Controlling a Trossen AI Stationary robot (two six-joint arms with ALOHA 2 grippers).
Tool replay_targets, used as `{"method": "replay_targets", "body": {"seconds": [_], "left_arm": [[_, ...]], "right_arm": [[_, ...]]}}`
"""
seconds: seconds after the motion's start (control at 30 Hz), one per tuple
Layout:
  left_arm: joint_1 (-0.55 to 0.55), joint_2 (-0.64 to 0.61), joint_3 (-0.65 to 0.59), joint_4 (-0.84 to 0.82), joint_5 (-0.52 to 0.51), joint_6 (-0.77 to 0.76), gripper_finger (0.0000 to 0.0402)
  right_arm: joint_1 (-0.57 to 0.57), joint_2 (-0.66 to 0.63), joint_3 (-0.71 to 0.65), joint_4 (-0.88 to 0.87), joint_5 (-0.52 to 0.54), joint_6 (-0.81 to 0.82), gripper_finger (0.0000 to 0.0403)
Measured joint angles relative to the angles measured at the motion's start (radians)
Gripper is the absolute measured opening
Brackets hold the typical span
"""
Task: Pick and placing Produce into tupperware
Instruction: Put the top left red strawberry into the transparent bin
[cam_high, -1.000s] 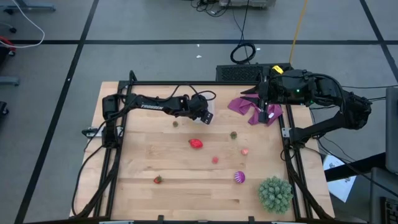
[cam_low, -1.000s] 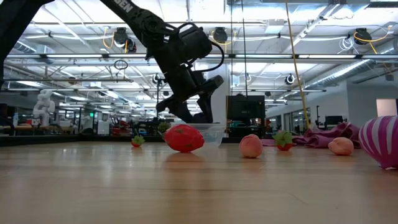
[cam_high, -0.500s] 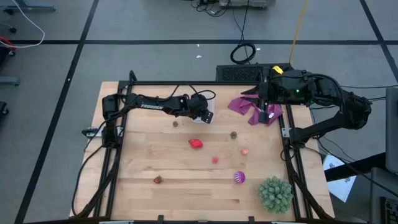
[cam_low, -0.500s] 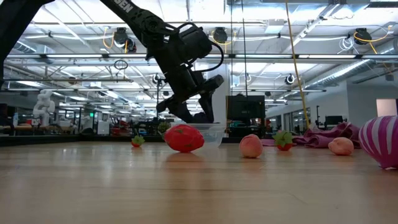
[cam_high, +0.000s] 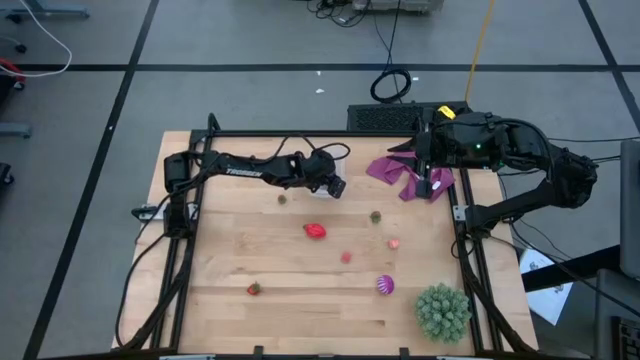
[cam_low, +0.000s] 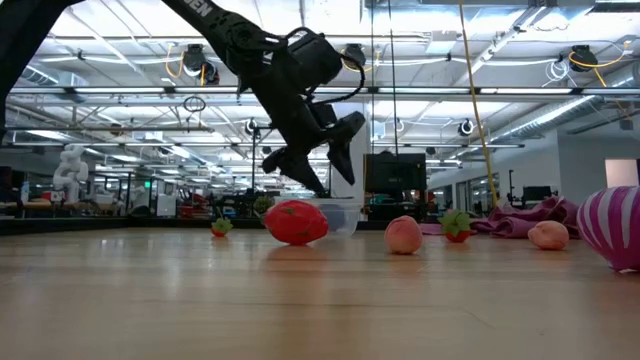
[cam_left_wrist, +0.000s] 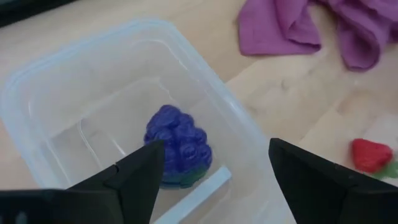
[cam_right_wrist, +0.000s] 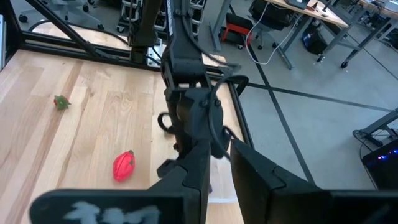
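Left gripper (cam_left_wrist: 211, 171): I see jaws apart, empty, above the tupperware (cam_left_wrist: 56, 93).
Blue-purple produce (cam_left_wrist: 177, 146): lies inside the tupperware, directly below my jaws; reads as released.
Right gripper (cam_right_wrist: 214, 180): jaws together, waiting over the purple cloth (cam_high: 405, 175).
Red piece (cam_high: 316, 231): loose on the table, likely next.

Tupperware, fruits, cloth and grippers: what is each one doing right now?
tupperware: lidless, holds one fruit.
blue-purple berry cluster: lying inside the tupperware.
left gripper: open, above the tupperware.
right gripper: shut, over the purple cloth.
purple cloth: crumpled beside the tupperware.
red strawberry: loose on the table.
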Motion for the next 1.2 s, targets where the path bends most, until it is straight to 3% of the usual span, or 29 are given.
{"method": "replay_targets", "body": {"seconds": [0.17, 0.33, 0.57, 0.67, 0.87, 1.2], "left_arm": [[-0.001, -0.083, 0.000, -0.056, 0.005, 0.065, 0.0294], [-0.012, -0.223, 0.002, -0.237, -0.002, 0.075, 0.0294], [-0.138, -0.327, 0.001, -0.624, -0.029, -0.182, 0.0294], [-0.219, -0.309, 0.000, -0.760, -0.068, -0.305, 0.0294], [-0.295, -0.243, -0.002, -0.805, -0.175, -0.400, 0.0294], [-0.163, -0.095, -0.002, -0.824, -0.111, -0.301, 0.0294]], "right_arm": [[0.000, 0.000, 0.000, -0.014, 0.000, 0.000, 0.0057], [0.000, 0.000, 0.000, -0.019, 0.000, 0.000, 0.0057], [0.000, 0.000, 0.000, -0.039, -0.001, 0.045, 0.0057], [0.001, 0.000, 0.000, -0.039, -0.001, 0.064, 0.0057], [0.001, 0.000, 0.000, -0.032, -0.002, 0.090, 0.0057], [0.001, 0.000, 0.000, -0.032, -0.002, 0.114, 0.0057]]}}
